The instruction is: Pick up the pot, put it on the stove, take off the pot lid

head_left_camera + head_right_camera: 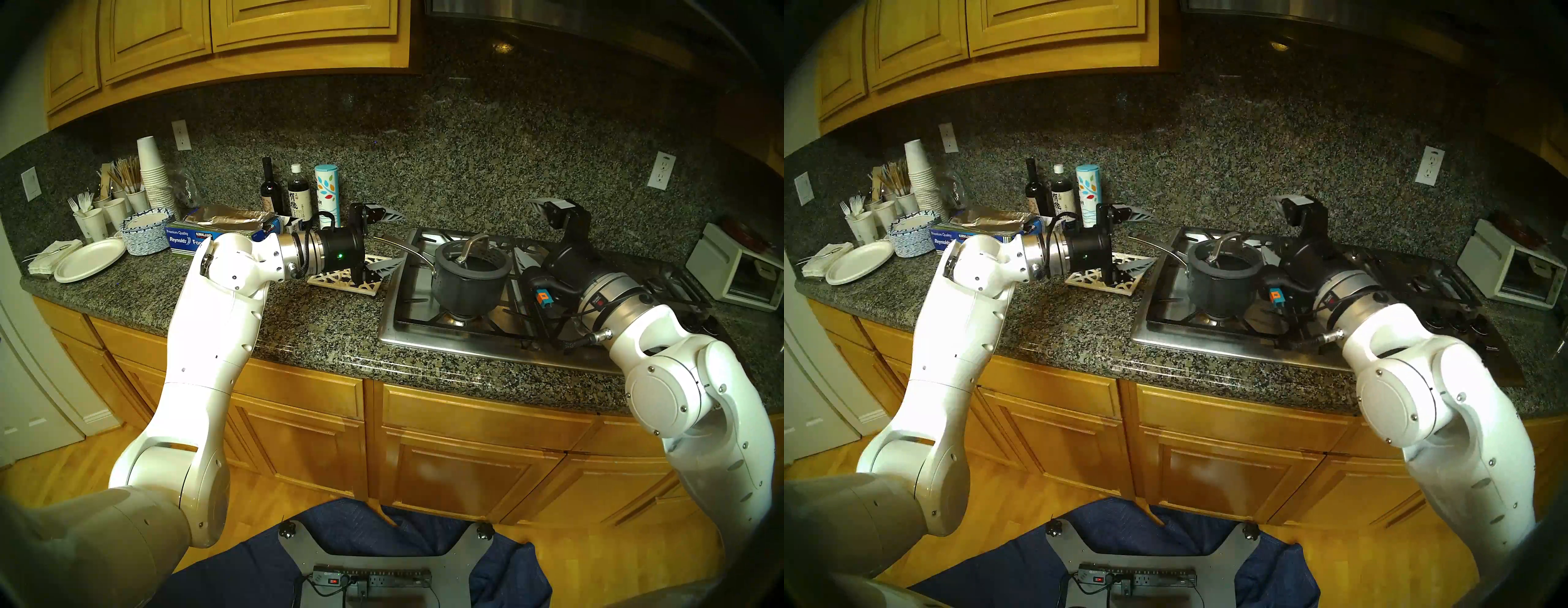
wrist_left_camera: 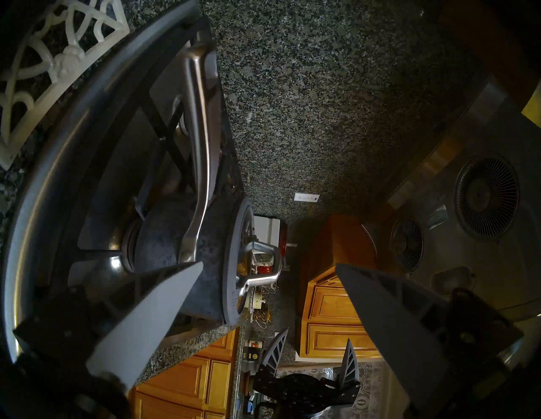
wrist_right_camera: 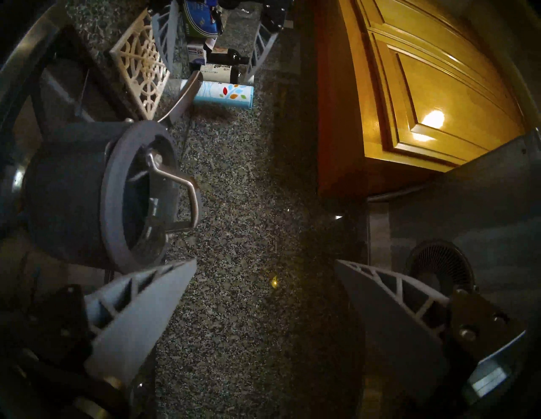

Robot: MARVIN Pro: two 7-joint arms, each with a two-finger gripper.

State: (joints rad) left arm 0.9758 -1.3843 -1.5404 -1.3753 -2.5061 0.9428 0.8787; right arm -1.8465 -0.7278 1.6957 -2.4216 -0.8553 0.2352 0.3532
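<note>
Room: kitchen, honey-wood cabinets (image 1: 297,25), speckled granite backsplash.
Table (image 1: 322,331): dark speckled granite counter.
Gas cooktop (image 1: 424,322): stainless, black grates, set into table.
Saucepan (image 1: 466,284): dark grey, on front-left burner; glass lid (image 1: 473,257) on.
Left gripper (image 1: 384,242): wide open, empty, beside saucepan's handle.
Right gripper (image 1: 530,237): wide open, empty, beside saucepan.
White trivet (image 1: 348,278): left of cooktop.

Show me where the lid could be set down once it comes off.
Bare granite runs along the counter front between the left arm and the stove. The white trivet, left of the pot, is unoccupied. The far-left counter is crowded: paper plates, cups, foil box, bottles.
</note>
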